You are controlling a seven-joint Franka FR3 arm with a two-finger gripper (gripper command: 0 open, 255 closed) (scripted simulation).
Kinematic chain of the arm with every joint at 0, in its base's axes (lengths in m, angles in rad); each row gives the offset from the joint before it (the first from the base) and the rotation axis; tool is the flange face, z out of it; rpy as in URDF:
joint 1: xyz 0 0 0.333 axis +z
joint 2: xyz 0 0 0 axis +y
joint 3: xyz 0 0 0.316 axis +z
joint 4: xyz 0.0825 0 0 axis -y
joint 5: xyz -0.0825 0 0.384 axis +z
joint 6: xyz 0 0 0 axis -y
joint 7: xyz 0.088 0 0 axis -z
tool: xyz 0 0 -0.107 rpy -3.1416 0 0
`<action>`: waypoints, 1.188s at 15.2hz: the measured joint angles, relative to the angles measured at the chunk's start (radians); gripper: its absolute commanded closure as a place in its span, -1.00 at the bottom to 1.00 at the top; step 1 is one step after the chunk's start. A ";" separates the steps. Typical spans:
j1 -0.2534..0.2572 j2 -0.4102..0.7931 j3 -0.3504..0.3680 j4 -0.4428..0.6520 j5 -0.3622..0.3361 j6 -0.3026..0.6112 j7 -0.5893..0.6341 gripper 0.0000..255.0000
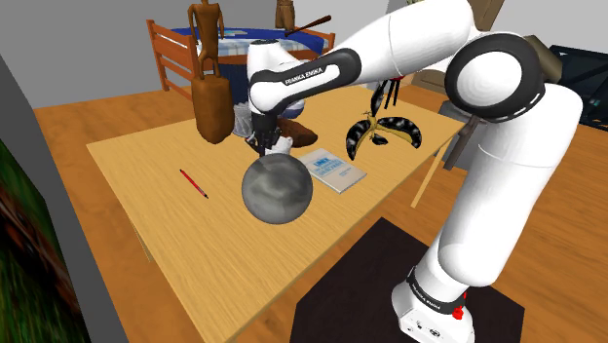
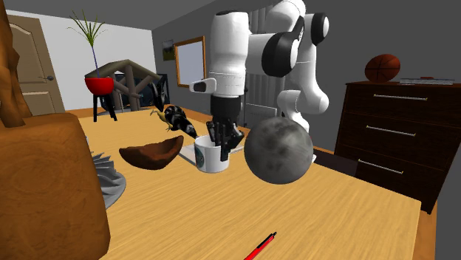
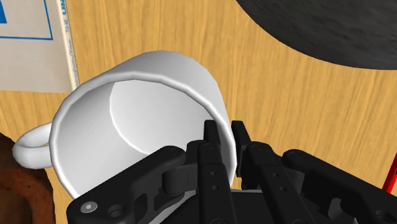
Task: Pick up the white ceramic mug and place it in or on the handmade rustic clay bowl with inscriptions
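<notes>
Mug [image 3: 143,118] is clamped at its rim between the fingers [image 3: 214,145], just beside the brown bowl [image 2: 151,154] on the table [image 2: 336,214].

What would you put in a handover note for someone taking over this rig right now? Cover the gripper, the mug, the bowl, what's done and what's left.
Gripper: shut on the white mug, pinching its rim wall with one finger inside and one outside.
Mug: upright and apparently resting on the wooden table, not yet lifted.
Brown clay bowl: on the table right beside the mug.
Done: approach and grasp.
Left: lift the mug, carry it over the bowl, set it in and release.
</notes>
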 measured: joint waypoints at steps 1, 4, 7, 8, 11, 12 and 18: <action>0.001 -0.005 0.001 0.006 0.001 -0.011 0.001 1.00; 0.001 -0.013 0.002 0.036 0.004 -0.049 -0.003 1.00; 0.000 -0.028 0.002 0.059 0.008 -0.087 -0.008 1.00; 0.000 -0.031 0.002 0.067 0.008 -0.097 -0.009 1.00; 0.001 -0.039 0.002 0.100 0.011 -0.138 -0.012 1.00; 0.000 -0.041 0.002 0.109 0.012 -0.150 -0.014 1.00; 0.001 -0.053 0.003 0.176 0.015 -0.229 -0.019 1.00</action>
